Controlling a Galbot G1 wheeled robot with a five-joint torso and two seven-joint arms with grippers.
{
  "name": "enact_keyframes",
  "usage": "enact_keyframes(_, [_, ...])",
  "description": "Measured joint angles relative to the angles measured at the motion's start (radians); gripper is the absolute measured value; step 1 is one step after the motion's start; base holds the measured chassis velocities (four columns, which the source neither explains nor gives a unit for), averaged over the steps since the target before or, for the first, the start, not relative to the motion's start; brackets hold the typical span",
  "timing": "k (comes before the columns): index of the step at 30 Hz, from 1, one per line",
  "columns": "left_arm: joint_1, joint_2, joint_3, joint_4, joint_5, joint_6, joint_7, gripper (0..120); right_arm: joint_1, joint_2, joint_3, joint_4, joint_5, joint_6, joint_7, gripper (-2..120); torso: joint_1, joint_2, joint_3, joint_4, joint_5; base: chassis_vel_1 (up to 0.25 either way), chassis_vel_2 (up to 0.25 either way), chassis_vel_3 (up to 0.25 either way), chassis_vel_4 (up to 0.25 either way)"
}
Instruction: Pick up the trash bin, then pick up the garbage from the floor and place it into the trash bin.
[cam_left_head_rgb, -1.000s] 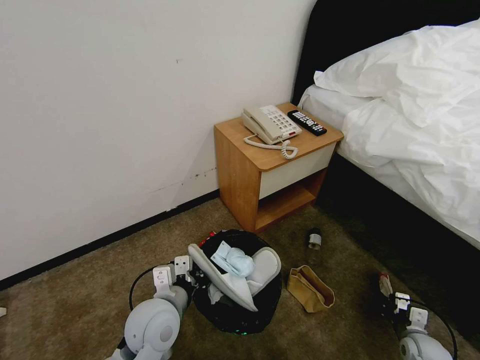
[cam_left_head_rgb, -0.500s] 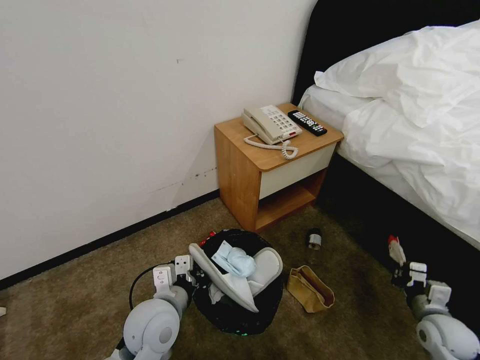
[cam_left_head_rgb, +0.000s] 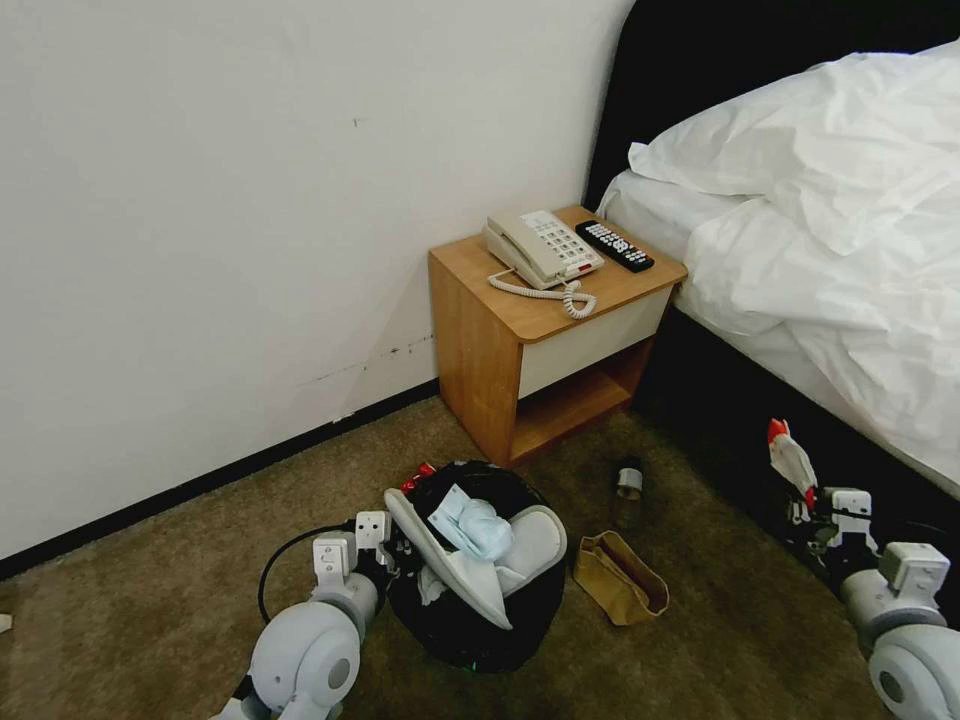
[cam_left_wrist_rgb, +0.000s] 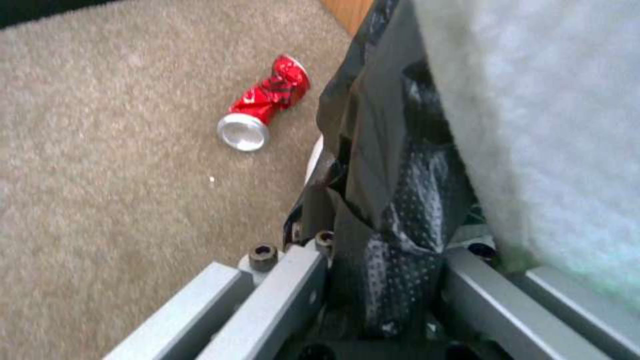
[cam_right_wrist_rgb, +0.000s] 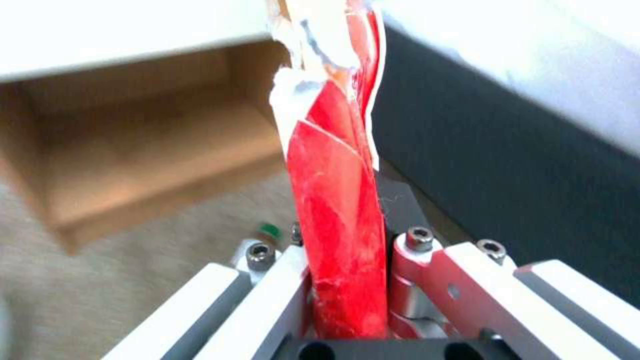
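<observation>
Bin: base hidden by bag; rim clamped in left gripper.
Packet: upright, pinched in right gripper; top cut off in wrist view.

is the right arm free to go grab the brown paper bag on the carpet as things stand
Probably not yet. The right gripper is shut on the red packet, raised beside the bed, so its jaws are taken. The brown paper bag lies open on the carpet with nothing over it.
</observation>
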Motion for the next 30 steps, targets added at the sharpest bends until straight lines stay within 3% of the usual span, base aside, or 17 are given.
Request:
enact_keyframes(5, [-0.01, -0.021, 0.011, 0.041, 0.073, -0.05, 0.039, 0, -0.037, -0.039, 0.013, 0.153, 0.103, -0.047, 0.02, 2, 0.0, 0.0, 0.0, 0.0, 0.0, 0.0, 0.0, 0.0, 0.0])
enact_keyframes(15, [-0.023, -0.042, 0.017, 0.057, 0.084, -0.058, 0.044, 0, -0.049, -0.121, 0.018, 0.285, 0.254, -0.113, 0.071, 2, 0.0, 0.0, 0.0, -0.0001, 0.0, 0.0, 0.0, 0.0, 0.0])
enact_keyframes(20, [-0.022, -0.06, 0.024, 0.058, 0.106, -0.059, 0.054, 0, -0.04, -0.201, 0.038, 0.41, 0.371, -0.164, 0.104, 2, 0.0, 0.0, 0.0, 0.0, 0.0, 0.0, 0.0, 0.0, 0.0])
enact_keyframes(30, [-0.006, -0.078, 0.041, 0.045, 0.133, -0.055, 0.063, 0, 0.015, -0.243, 0.045, 0.417, 0.548, -0.213, 0.151, 2, 0.0, 0.0, 0.0, -0.0001, 0.0001, 0.0, 0.0, 0.0, 0.0])
